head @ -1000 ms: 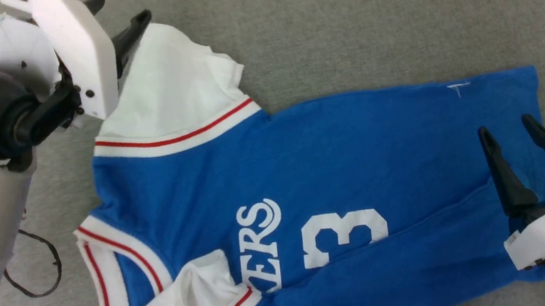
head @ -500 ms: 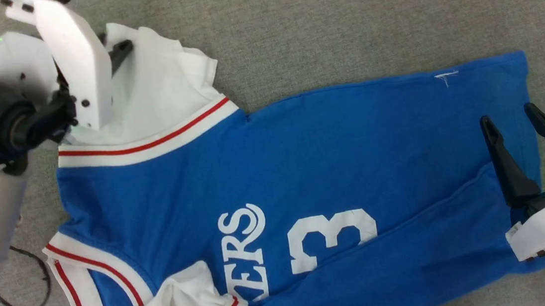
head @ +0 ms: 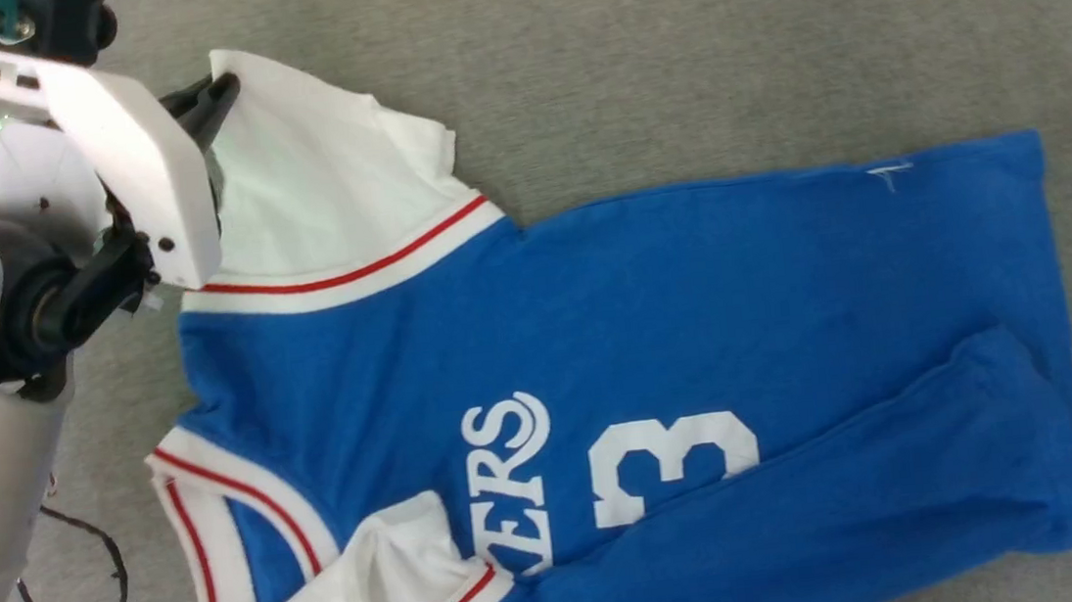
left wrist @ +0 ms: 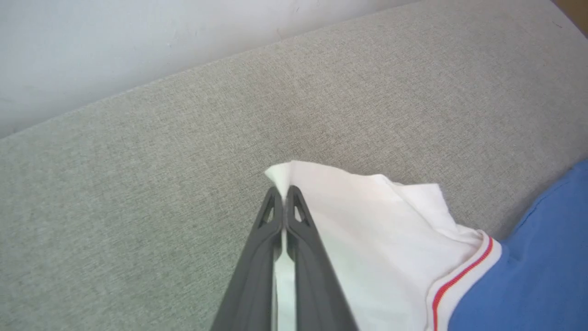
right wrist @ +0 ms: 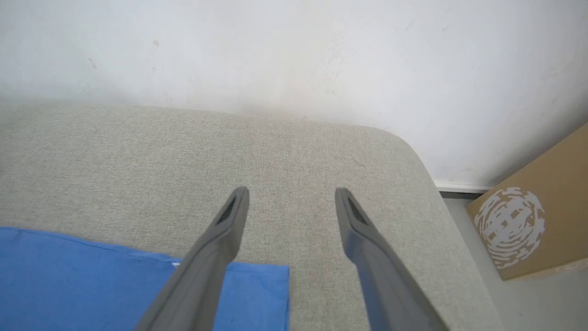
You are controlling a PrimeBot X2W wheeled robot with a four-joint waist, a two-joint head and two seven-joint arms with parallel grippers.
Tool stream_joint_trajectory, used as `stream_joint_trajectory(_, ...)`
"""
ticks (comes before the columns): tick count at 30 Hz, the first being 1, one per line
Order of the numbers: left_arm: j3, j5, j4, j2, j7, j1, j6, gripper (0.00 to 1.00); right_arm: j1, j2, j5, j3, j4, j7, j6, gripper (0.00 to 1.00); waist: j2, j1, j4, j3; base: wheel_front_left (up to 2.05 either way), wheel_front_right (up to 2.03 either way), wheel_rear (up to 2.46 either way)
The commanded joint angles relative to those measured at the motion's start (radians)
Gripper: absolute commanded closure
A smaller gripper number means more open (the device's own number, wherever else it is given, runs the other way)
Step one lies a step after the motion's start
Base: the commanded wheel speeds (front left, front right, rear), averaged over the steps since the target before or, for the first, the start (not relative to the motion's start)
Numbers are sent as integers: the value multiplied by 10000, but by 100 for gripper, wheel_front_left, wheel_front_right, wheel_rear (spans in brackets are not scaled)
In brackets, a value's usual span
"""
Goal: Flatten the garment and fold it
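The garment (head: 694, 305), a bright blue jersey shirt with white, red-striped sleeves, is pinched at a sleeve corner by the left hand (left wrist: 285, 193), the rest spread beside it on the grey fabric bench (head: 669, 52). Pulling could slip that thin bite; the spread right hand (right wrist: 291, 197) pins nothing.

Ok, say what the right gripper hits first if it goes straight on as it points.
The right gripper, jaws open, points past the garment's blue corner over the grey padded surface. Probably that padding near its far edge comes first, else the white wall behind; depth is unclear.
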Motion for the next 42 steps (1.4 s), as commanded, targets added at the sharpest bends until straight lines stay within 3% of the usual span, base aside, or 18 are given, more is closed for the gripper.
stream_joint_trajectory(1,68,-59,-125,42,-70,182,59,100,-273,-252,-56,-166,173,310,-9,0,2,0,239,-52,0,0,0)
stream_joint_trajectory(10,17,-102,-622,-20,2,297,267,100,-785,-887,1008,-399,1663,3056,-9,0,2,0,580,438,0,0,0)
stream_joint_trajectory(20,-92,-85,-717,-18,249,128,372,100,-1104,-887,1442,-293,2650,3903,-9,3,2,0,765,729,0,0,0)
stream_joint_trajectory(21,-98,-95,-718,-27,273,114,390,100,-1105,-770,1451,-387,2770,4117,-9,54,2,0,786,731,0,0,0)
stream_joint_trajectory(22,-92,-106,-718,-25,300,99,413,100,-1106,-655,1462,-462,2835,4333,-9,67,2,0,804,732,0,0,0)
stream_joint_trajectory(23,-77,-119,-722,-14,321,80,431,100,-1122,-578,1484,-487,2825,4492,-9,100,2,0,817,735,0,0,0)
stream_joint_trajectory(28,165,-131,-710,-42,-81,27,495,100,-1335,-500,1376,-578,2557,4402,-9,100,2,0,837,624,0,0,0)
stream_joint_trajectory(34,582,178,-630,-130,-1512,30,409,100,-1620,-779,1232,-538,2352,3377,-9,100,2,0,890,311,0,0,0)
stream_joint_trajectory(42,958,361,-944,169,-3164,1004,14,100,-1196,-1010,1218,-328,2521,2388,-9,100,2,0,1130,-577,0,0,0)
